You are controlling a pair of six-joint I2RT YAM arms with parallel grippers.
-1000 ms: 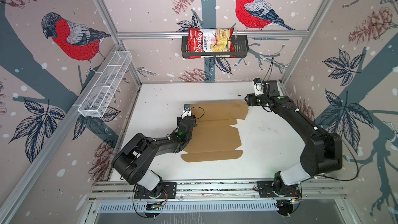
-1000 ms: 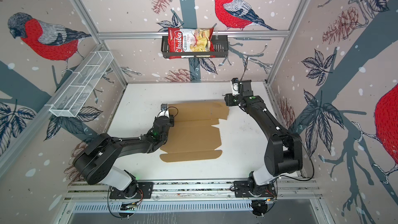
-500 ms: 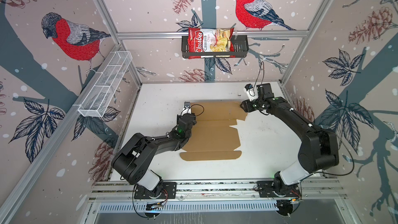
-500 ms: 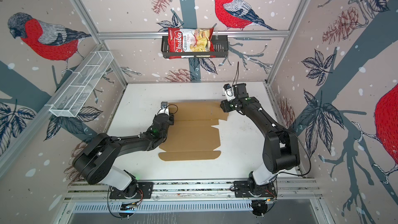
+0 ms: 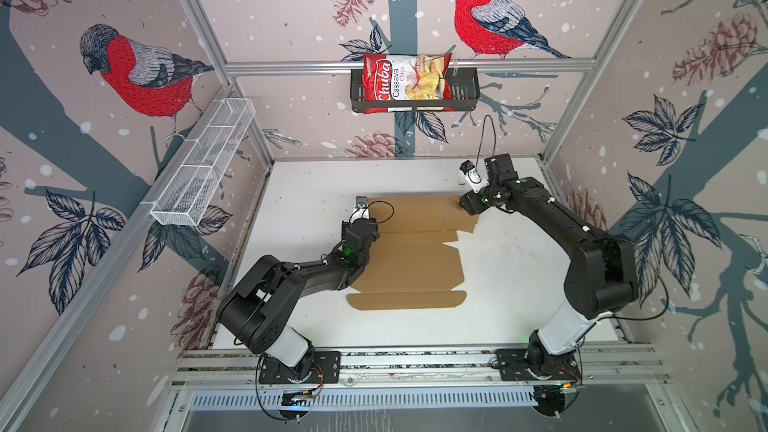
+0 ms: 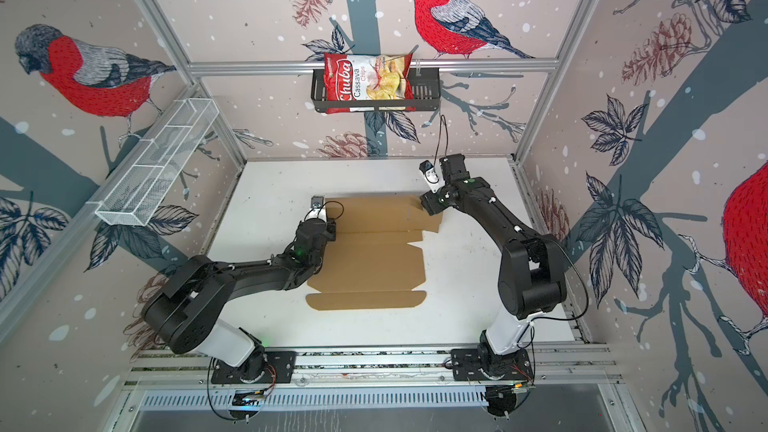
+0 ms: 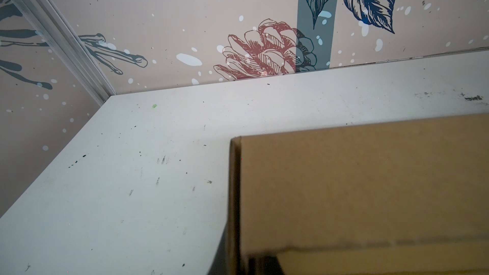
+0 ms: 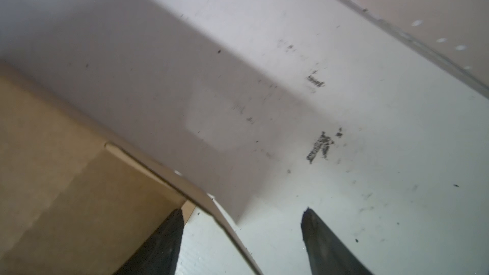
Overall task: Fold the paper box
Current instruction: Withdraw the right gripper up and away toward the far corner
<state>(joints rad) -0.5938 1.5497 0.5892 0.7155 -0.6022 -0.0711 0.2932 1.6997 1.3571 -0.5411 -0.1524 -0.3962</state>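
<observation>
Brown corrugated cardboard, the paper box [image 5: 415, 259], lies partly folded in the middle of the white tabletop [image 5: 307, 184], with its back wall standing up. At its left edge the left claw [image 5: 365, 231] stays clenched, just as it was a second ago. Its fingertips are hidden under the wrist in both top views but show at the bottom of the left wrist view, on either side of the cardboard's left edge. It is pinching the edge. The sheet itself has hardly shifted.

The change is on the right. The right claw [image 5: 466, 206] has swung in from the bare tabletop beyond the sheet and now sits over the far right corner. Its jaws have spread apart and grasp nothing. In the right wrist view its fingers [image 8: 169, 234] stand well apart, one over the cardboard and one over bare tabletop. Between them runs the edge of a small corner flap [image 8: 164, 171], which seems lifted a little, with a shadow behind it.

Folding is therefore under way. The left side looks anchored, and the right claw is placed to close on that flap and turn it up along its crease. A loose hold on the left would let the sheet slide.
</observation>
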